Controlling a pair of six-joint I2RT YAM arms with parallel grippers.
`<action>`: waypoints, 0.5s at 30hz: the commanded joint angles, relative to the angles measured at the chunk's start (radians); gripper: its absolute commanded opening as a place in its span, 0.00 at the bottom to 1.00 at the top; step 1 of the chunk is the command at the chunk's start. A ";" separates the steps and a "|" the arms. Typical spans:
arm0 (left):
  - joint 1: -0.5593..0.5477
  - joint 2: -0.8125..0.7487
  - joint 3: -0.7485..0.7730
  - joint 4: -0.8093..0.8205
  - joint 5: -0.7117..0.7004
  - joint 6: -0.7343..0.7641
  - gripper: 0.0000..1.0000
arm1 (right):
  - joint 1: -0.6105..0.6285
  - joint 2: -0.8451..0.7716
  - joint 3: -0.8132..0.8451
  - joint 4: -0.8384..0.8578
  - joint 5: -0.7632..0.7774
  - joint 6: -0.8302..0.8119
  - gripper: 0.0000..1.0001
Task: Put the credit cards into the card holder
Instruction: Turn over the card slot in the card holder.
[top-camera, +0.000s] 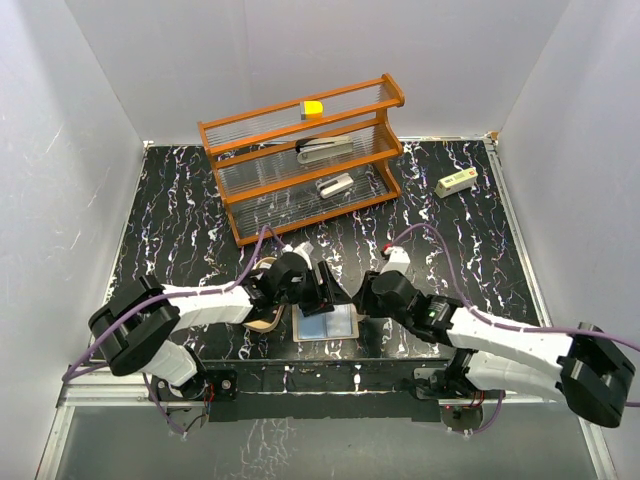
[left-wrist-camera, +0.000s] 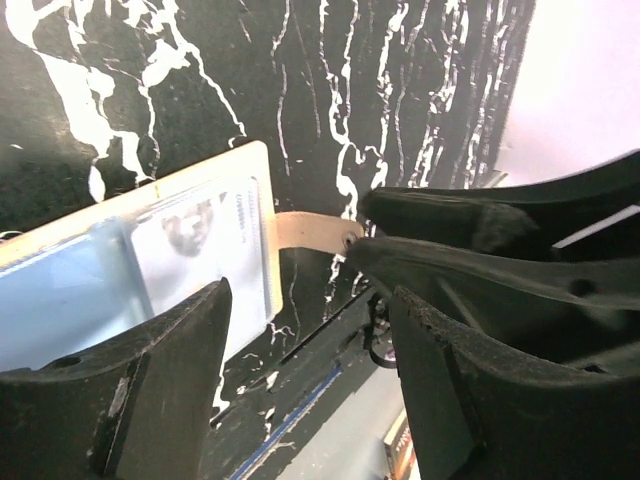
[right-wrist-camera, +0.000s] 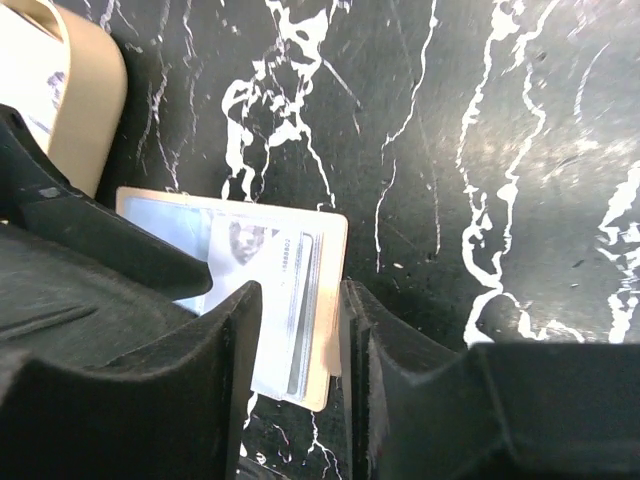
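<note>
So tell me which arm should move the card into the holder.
Left, probably: the left pincer hangs open over the card holder, and the tan tray lies beside it, farther from the right pincer.

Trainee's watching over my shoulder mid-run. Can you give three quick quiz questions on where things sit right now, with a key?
1. Fill in: the left pincer hangs ___ (open/shut) over the pale blue flat piece.
2. In the top view, the tan tray lies on which side of that piece? A) left B) right C) behind it
3. True or false: the piece lies inside the tray.
Key: 1 open; 2 A; 3 false.
</note>
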 joint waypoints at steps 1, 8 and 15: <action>-0.008 -0.064 0.080 -0.213 -0.094 0.104 0.63 | 0.002 -0.107 0.056 -0.052 0.095 -0.047 0.38; 0.002 -0.200 0.128 -0.500 -0.276 0.176 0.65 | 0.002 -0.158 0.084 -0.023 0.114 -0.118 0.42; 0.161 -0.377 0.108 -0.716 -0.310 0.218 0.68 | 0.002 -0.079 0.157 0.063 0.062 -0.267 0.44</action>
